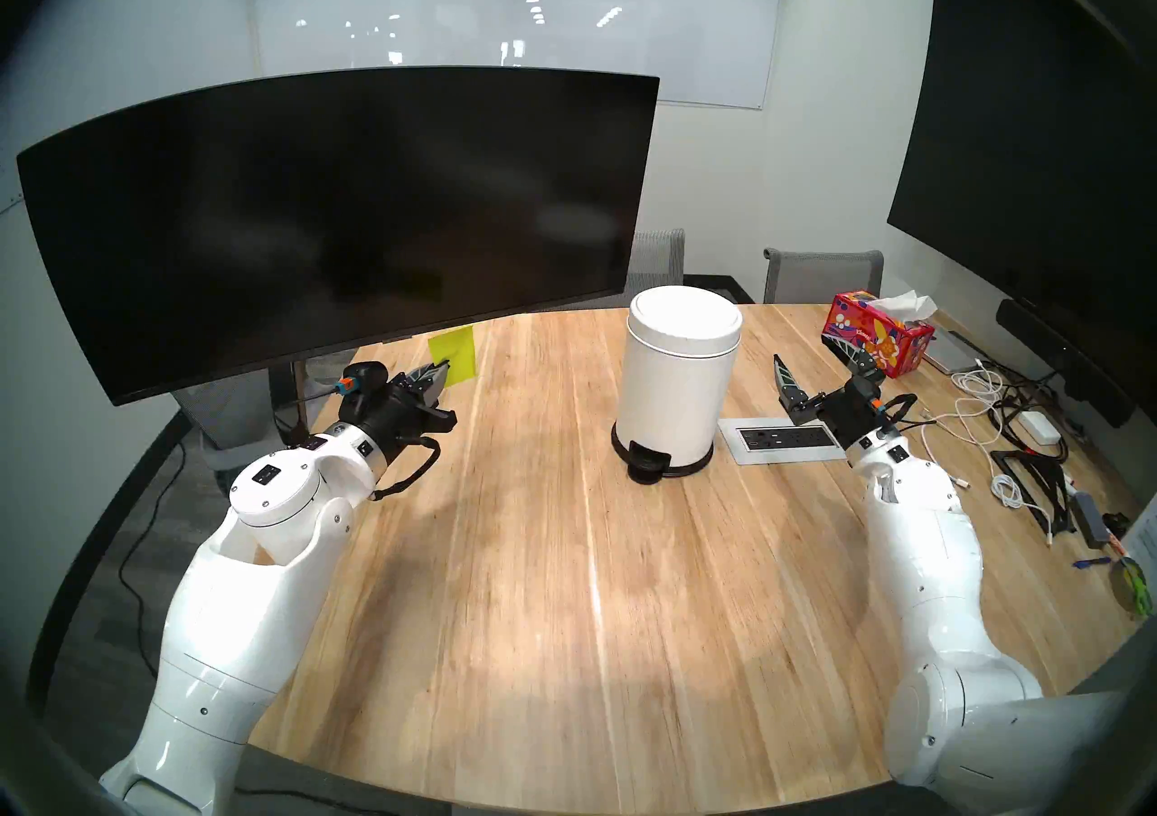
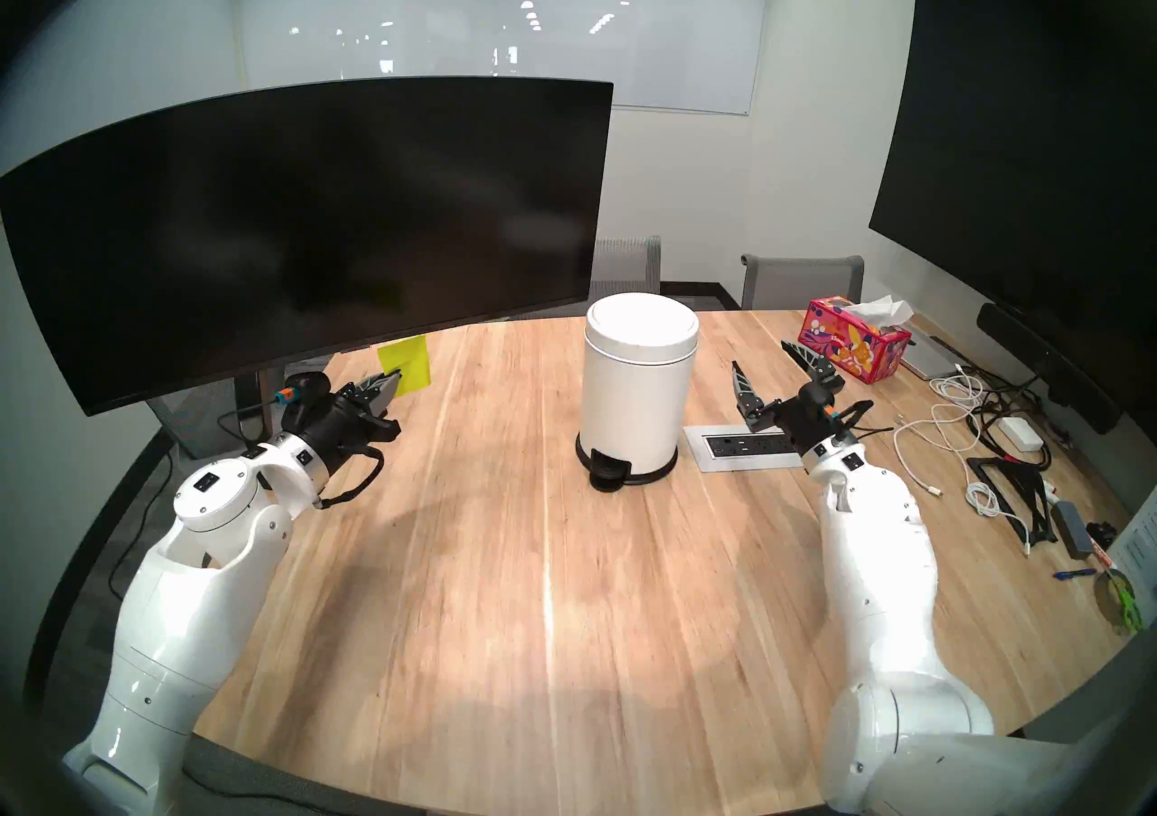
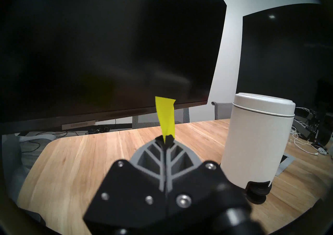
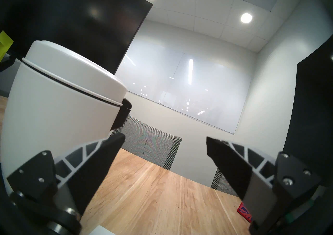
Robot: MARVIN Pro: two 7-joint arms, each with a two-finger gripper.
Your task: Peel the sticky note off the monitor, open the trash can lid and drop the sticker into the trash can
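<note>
My left gripper [image 1: 443, 376] is shut on the lower edge of the yellow-green sticky note [image 1: 452, 352], which stands up from the fingertips in the left wrist view [image 3: 166, 119]. The note's top corner is right at the lower edge of the wide curved monitor [image 1: 344, 220]; I cannot tell if it touches. The white trash can [image 1: 676, 395] stands mid-table with its domed lid [image 1: 685, 320] closed and its black pedal facing me. My right gripper [image 1: 804, 351] is open and empty just right of the can, about level with its upper half [image 4: 54, 112].
A red patterned tissue box [image 1: 879, 339] sits behind the right gripper. A power outlet panel [image 1: 782, 439] is set in the table right of the can. Cables and adapters [image 1: 1002, 401] lie at far right under a big flat screen [image 1: 1033, 169] with a soundbar [image 1: 1064, 364].
</note>
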